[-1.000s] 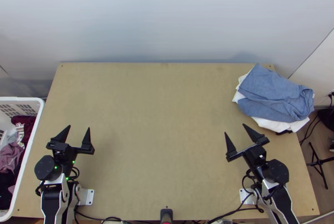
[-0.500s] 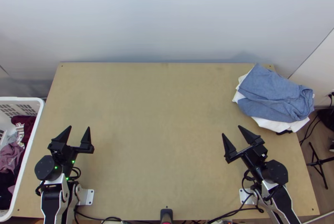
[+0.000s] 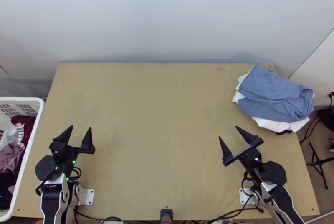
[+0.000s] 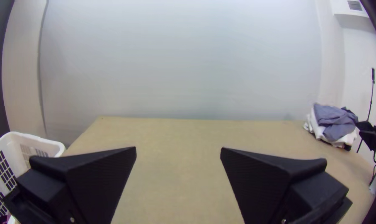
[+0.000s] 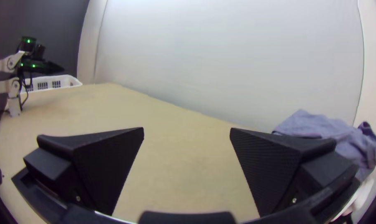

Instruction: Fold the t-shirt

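Some bunched clothes (image 3: 10, 157) fill a white basket (image 3: 21, 98) beside the table (image 3: 154, 140), a creased blue garment (image 3: 271, 92) lies folded on white cloth (image 3: 275, 124) far right, which one is the t-shirt being unclear, and left gripper (image 3: 80, 127) and right gripper (image 3: 228, 132) gape.

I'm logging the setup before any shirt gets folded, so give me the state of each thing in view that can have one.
Left gripper: open, holding nothing.
Right gripper: open, holding nothing.
Blue garment: loosely folded or bunched, topping the pile.
White cloth: under the blue garment, edges sticking out.
Laundry basket: upright, uncovered, holding clothes.
Clothes: bunched together in the basket.
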Tool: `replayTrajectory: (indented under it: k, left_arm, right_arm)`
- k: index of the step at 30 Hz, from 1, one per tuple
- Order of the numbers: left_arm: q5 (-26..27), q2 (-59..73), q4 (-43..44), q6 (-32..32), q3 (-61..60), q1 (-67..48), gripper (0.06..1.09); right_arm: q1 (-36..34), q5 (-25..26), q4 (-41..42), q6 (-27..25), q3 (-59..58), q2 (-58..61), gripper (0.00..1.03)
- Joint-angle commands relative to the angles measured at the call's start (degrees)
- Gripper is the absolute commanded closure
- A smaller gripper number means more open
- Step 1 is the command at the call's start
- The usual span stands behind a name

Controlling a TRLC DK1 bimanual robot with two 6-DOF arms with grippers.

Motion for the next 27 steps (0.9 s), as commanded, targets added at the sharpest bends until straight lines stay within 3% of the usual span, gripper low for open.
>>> replayTrajectory:
  k: [1,7,10,15,18,21,24,27]
  left_arm:
    - [0.6,1.4,0.6,4.0,2.6,-0.2,0.10]
    - [0.5,16.2,0.6,3.3,16.7,-0.3,0.10]
    - [0.5,23.9,-4.3,3.5,26.9,1.7,0.10]
    - [0.4,40.1,-18.9,7.5,45.1,12.0,0.10]
    - [0.7,50.3,-28.0,14.1,53.8,23.3,0.10]
    - [3.4,62.8,-39.0,20.5,60.5,35.1,0.10]
    - [4.9,73.9,-43.6,25.5,63.0,45.3,0.10]
    - [1.5,83.2,-45.3,30.3,63.8,51.3,0.10]
  right_arm:
    - [1.3,5.8,-0.8,-9.8,2.0,0.7,0.07]
    - [-1.3,7.3,-2.8,-13.9,14.5,9.0,0.10]
    - [-3.1,7.0,-5.5,-10.3,23.7,13.9,0.10]
    - [-4.2,6.7,-22.4,-3.1,45.3,34.3,0.06]
    - [-7.5,6.3,-34.0,1.2,59.1,45.9,0.06]
    - [-13.1,2.1,-46.1,6.4,73.8,57.2,0.06]
    - [-14.8,-7.0,-60.9,8.0,86.6,68.4,0.06]
    - [-13.3,-7.3,-69.3,7.9,94.6,74.4,0.06]
